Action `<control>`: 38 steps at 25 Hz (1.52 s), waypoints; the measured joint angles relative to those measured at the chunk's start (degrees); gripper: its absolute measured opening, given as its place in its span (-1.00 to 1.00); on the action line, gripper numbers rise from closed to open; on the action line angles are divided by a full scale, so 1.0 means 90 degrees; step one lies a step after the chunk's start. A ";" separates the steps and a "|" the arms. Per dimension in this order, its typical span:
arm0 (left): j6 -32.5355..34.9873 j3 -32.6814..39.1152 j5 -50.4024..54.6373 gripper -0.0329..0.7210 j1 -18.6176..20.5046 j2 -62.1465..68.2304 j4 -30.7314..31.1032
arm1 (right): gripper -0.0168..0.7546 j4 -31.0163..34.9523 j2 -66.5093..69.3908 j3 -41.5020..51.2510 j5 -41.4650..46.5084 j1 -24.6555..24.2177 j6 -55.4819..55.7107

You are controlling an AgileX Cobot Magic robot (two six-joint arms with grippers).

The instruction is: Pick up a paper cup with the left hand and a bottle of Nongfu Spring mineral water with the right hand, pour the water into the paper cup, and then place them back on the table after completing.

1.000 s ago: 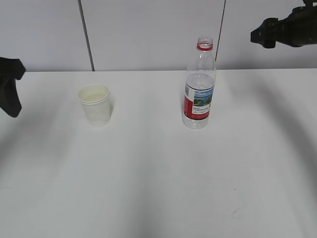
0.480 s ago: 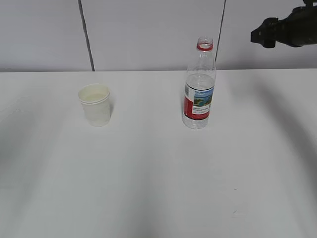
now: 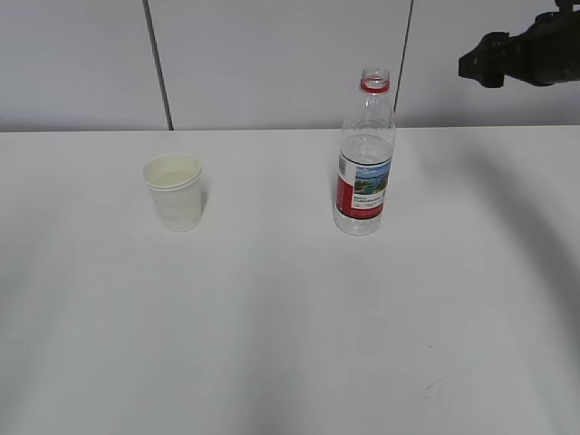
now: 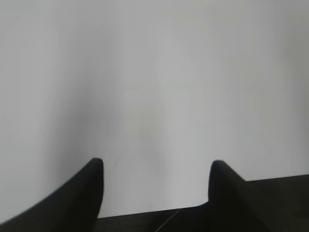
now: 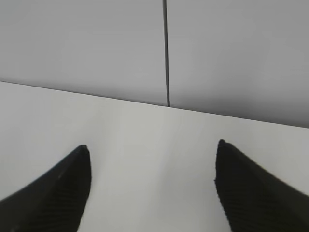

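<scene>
Right hand [image 3: 521, 57] sits high at the tabletop's far right corner, level with the bottle neck, pointing left. Its wrist view shows the two black ribbed fingers [image 5: 58, 193] spread wide with nothing between them, over bare tabletop [image 5: 154, 145] and the wall panel seam [image 5: 165, 53].

Left hand [image 4: 157, 166] is out of the exterior view. Its wrist view shows smooth black fingertips spread apart, empty, above blank white tabletop near an edge.

Paper cup [image 3: 174, 191]: white, tapered, rolled rim, upright on the left half of the tabletop, towards the far edge. Contents unclear.

Nongfu Spring bottle [image 3: 364, 154]: clear plastic, red neck ring, no cap, red label with landscape print, upright right of centre, well apart from the cup. Water [image 3: 365, 149] sits just above the label.

Table [image 3: 290, 344]: plain matte white. Wall behind: pale grey panels, dark vertical seams.
</scene>
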 joint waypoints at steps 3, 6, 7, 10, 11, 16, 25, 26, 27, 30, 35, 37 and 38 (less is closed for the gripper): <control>0.0002 0.0643 -0.0154 0.20 0.0000 -0.0816 0.0000 | 0.57 0.0000 0.0000 0.0000 0.0000 0.0000 0.0011; 0.0067 0.1015 -0.0175 0.19 0.0000 -0.1613 0.0000 | 0.57 0.0000 0.0000 0.0000 0.0000 0.0000 0.0013; 0.0128 0.1037 -0.0175 0.19 0.0000 -0.1884 0.0000 | 0.57 0.0000 0.0000 0.0000 0.0000 0.0000 0.0013; 0.0242 0.1065 -0.0175 0.18 0.0000 -0.2627 0.0000 | 0.57 0.0000 0.0000 0.0000 0.0000 0.0000 0.0013; 0.0257 0.1070 -0.0169 0.18 0.0000 -0.2864 0.0000 | 0.57 0.0000 0.0000 0.0000 0.0000 0.0000 0.0013; 0.0292 0.1070 -0.0143 0.16 0.0000 -0.3527 0.0000 | 0.57 0.0000 0.0000 0.0000 0.0000 0.0000 0.0013; 0.0297 0.1070 -0.0143 0.16 0.0000 -0.3531 0.0038 | 0.57 0.0000 0.0000 -0.0005 0.0000 0.0000 0.0177; 0.0297 0.1070 -0.0143 0.16 0.0008 -0.3531 0.0038 | 0.57 0.0000 0.0000 -0.0005 0.0000 0.0000 0.0177; 0.0297 0.1070 -0.0143 0.16 0.0048 -0.3531 0.0024 | 0.57 0.0000 0.0000 -0.0005 0.0000 0.0000 0.0188; 0.0297 0.1070 -0.0143 0.16 0.0345 -0.3531 0.0032 | 0.57 0.0000 0.0000 -0.0005 0.0000 0.0000 0.0188; 0.0297 0.1070 -0.0143 0.14 0.1106 -0.3531 0.0082 | 0.57 0.0000 0.0000 -0.0005 0.0000 0.0000 0.0188; 0.0297 0.1070 -0.0143 0.13 0.1260 -0.3531 0.0128 | 0.57 0.0000 0.0000 -0.0005 0.0000 0.0000 0.0188; 0.0297 0.1070 -0.0143 0.12 0.1295 -0.3531 0.0133 | 0.57 0.0000 0.0000 -0.0005 0.0000 0.0000 0.0188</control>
